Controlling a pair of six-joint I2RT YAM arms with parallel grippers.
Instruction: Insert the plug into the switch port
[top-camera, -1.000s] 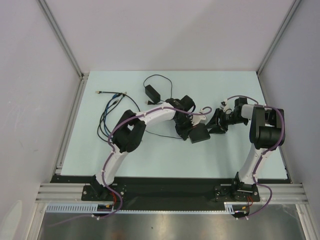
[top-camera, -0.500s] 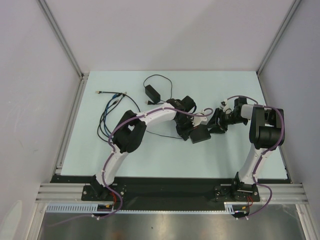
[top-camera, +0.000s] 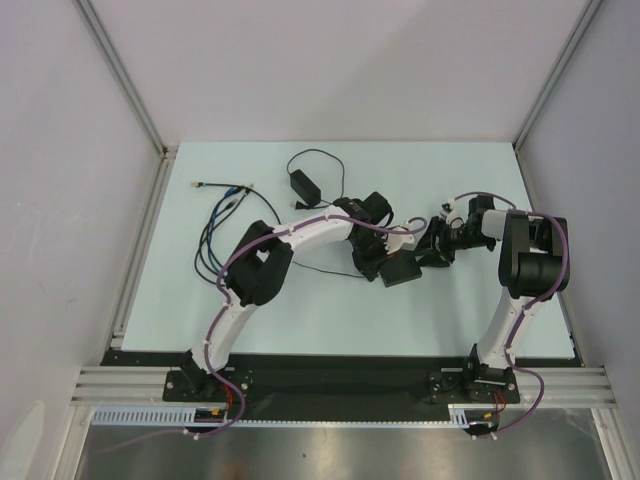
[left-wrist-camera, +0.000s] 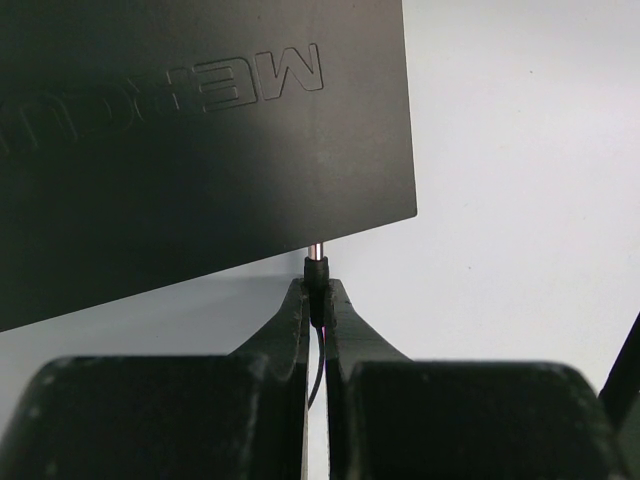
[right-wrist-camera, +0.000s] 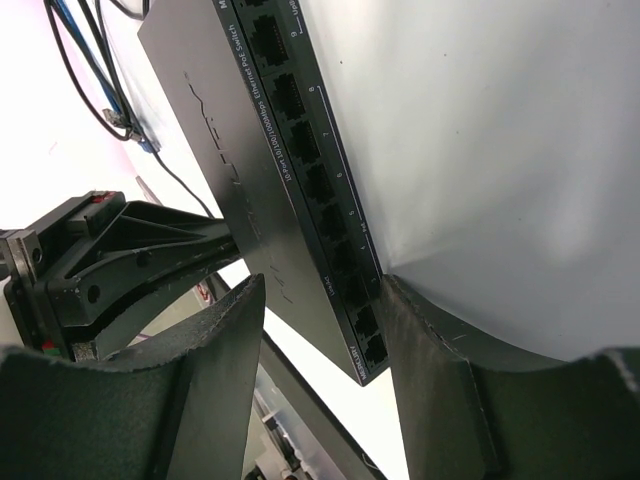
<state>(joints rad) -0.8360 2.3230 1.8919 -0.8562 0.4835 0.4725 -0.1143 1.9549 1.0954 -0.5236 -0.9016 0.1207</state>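
Plug (left-wrist-camera: 316, 268) position: pinched between the tips of the left gripper (left-wrist-camera: 316, 290), whose jaws are pressed together on the black barrel. The bright metal tip projects past the fingertips and meets the lower edge of the switch (left-wrist-camera: 200, 150). Whether the tip has entered a socket cannot be told from the left wrist view. A thin black lead (left-wrist-camera: 318, 365) runs back from the plug between the fingers.

Switch position: near the centre of the table (top-camera: 300, 310), between the two grippers, tilted rather than lying flat. Its broad matte face, bearing raised lettering, is turned toward the left wrist camera and casts a shadow below its edge.

Right gripper (right-wrist-camera: 322, 290) state: jaws about half spread, closed around one end of the switch. One finger (right-wrist-camera: 430, 370) lies against the narrow edge that carries the row of network ports (right-wrist-camera: 305, 145). The other finger (right-wrist-camera: 215, 360) sits on the broad-face side.

Other items: a small black power adapter (top-camera: 300, 183) lies at the far side of the table. A bundle of blue and black cables (top-camera: 215, 225) lies to the left, well apart from the switch.
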